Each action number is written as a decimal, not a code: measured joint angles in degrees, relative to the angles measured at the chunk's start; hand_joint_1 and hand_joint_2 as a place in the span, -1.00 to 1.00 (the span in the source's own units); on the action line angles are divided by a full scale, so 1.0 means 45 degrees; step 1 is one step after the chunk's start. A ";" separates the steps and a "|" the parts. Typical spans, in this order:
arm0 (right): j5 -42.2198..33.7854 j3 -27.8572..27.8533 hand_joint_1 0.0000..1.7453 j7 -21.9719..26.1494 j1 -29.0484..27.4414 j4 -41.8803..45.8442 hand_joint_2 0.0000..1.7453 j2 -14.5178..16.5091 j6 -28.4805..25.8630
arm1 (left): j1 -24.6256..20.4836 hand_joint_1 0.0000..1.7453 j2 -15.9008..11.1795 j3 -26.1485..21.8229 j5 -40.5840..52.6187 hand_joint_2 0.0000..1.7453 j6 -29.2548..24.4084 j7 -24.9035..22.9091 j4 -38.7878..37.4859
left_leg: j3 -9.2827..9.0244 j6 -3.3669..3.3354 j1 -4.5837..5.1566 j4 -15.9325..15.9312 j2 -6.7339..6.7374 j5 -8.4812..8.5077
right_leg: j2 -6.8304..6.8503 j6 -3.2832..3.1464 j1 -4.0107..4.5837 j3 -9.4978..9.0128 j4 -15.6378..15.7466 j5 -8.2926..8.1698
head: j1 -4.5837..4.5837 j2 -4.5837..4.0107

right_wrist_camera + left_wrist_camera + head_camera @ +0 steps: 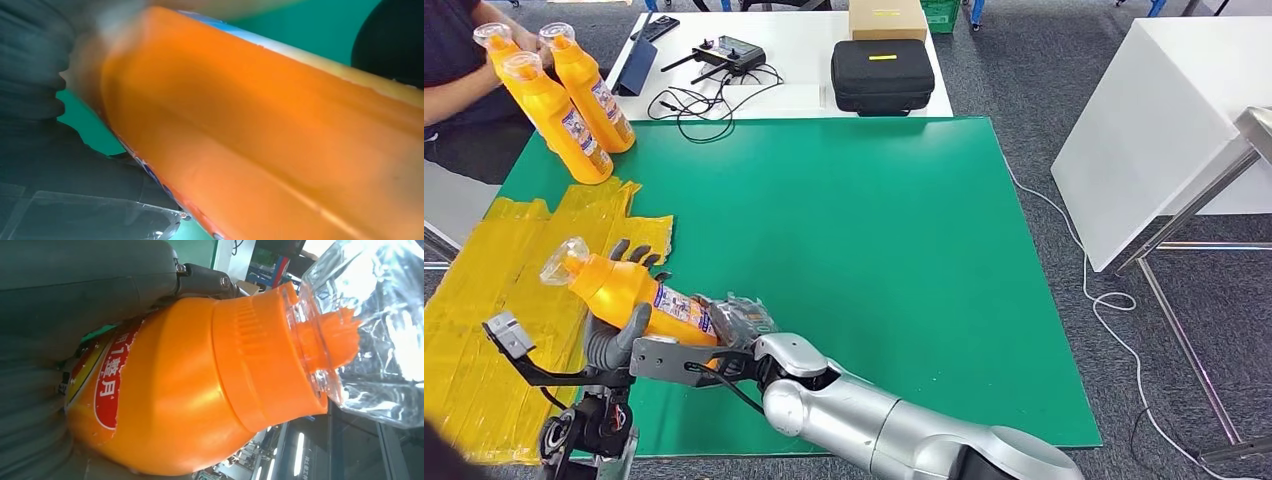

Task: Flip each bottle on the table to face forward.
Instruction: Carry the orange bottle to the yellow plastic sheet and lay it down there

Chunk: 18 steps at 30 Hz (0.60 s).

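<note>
Left hand: your left hand [624, 300] is wrapped round the bottle [629, 292], fingers behind the body and thumb in front. The left wrist view confirms the hold, grey cover pressed against the label [107, 385].
Right hand: your right hand [739, 325] meets the bottle's base end. Its wrist view is blurred; the bottle's side [280, 145] lies hard against the cover, but you cannot tell from it whether the fingers are clamped.
Bottle in hand: it lies tilted above the near left corner of the mat [844, 260], clear cap [564, 262] up and to the left, label partly turned upward. It is off the table.
Progress: judged mid-turn. This bottle is not yet set down facing forward.
Done: you have no finished bottle standing on the mat.
Left to do: three bottles [564, 100] at the far left edge are standing on their own; presumably they wait their turn.
Obstructions near: crumpled yellow sheet [514, 300] covers the left edge beneath the bottle; an uneven footing if you set down there.
Obstructions far: the white table [804, 45] behind carries a controller [729, 55], cables [694, 100], a black case [882, 75] and a box [887, 18], all well apart from the work.
Caution: the person's arm is close to the far left corner.
</note>
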State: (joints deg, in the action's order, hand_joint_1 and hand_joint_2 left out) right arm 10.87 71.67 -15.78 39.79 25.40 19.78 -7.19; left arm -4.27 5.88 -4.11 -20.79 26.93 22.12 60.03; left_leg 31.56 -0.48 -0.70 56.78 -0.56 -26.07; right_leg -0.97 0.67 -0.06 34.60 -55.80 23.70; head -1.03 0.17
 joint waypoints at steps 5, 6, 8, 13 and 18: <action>-0.0038 0.0074 1.00 0.0000 0.0001 0.0000 1.00 -0.0010 0.0000 | -0.0004 1.00 -0.0001 0.0017 0.0083 1.00 0.0000 0.0019 0.0010 | -0.0001 0.0000 0.0000 0.0000 0.0002 0.0000 | -0.0001 0.0000 0.0000 -0.0001 0.0000 -0.0001 | 0.0000 0.0000; -0.0045 0.0096 1.00 0.0000 0.0002 0.0000 1.00 -0.0010 0.0000 | -0.0004 1.00 -0.0002 0.0025 0.0087 1.00 0.0000 0.0022 0.0011 | -0.0001 0.0000 0.0000 0.0000 0.0002 0.0000 | -0.0001 0.0000 0.0000 -0.0001 0.0000 -0.0001 | 0.0000 0.0000; -0.0067 0.0120 0.53 0.0000 0.0003 0.0000 1.00 -0.0010 0.0000 | -0.0002 1.00 -0.0005 0.0040 0.0101 1.00 -0.0001 0.0041 0.0012 | -0.0001 0.0000 0.0000 0.0000 0.0001 0.0000 | -0.0001 0.0000 0.0000 0.0000 -0.0001 -0.0001 | 0.0000 0.0000; -0.0226 0.0182 -1.00 0.0147 0.0003 -0.0025 1.00 -0.0012 -0.0162 | -0.0001 1.00 -0.0027 0.0063 0.0492 1.00 -0.0207 0.0243 0.0094 | 0.0003 0.0000 -0.0001 0.0000 -0.0002 0.0000 | 0.0001 0.0000 0.0000 -0.0001 -0.0002 0.0000 | 0.0001 0.0000; -0.0293 0.0249 -1.00 0.0459 0.0007 -0.0119 -1.00 -0.0015 -0.0434 | -0.0006 1.00 -0.0101 0.0120 0.0989 1.00 -0.0576 0.0356 0.0269 | 0.0004 0.0000 -0.0001 0.0000 -0.0004 0.0000 | 0.0002 0.0000 -0.0001 -0.0002 -0.0002 0.0000 | 0.0002 0.0000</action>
State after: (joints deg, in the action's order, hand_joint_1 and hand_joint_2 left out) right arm 9.56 72.79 -13.71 39.82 24.86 19.71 -9.14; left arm -4.30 5.43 -3.57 -16.33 24.33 23.73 61.24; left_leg 31.58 -0.48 -0.70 56.77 -0.58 -26.07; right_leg -0.96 0.67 -0.07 34.59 -55.81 23.70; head -1.02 0.17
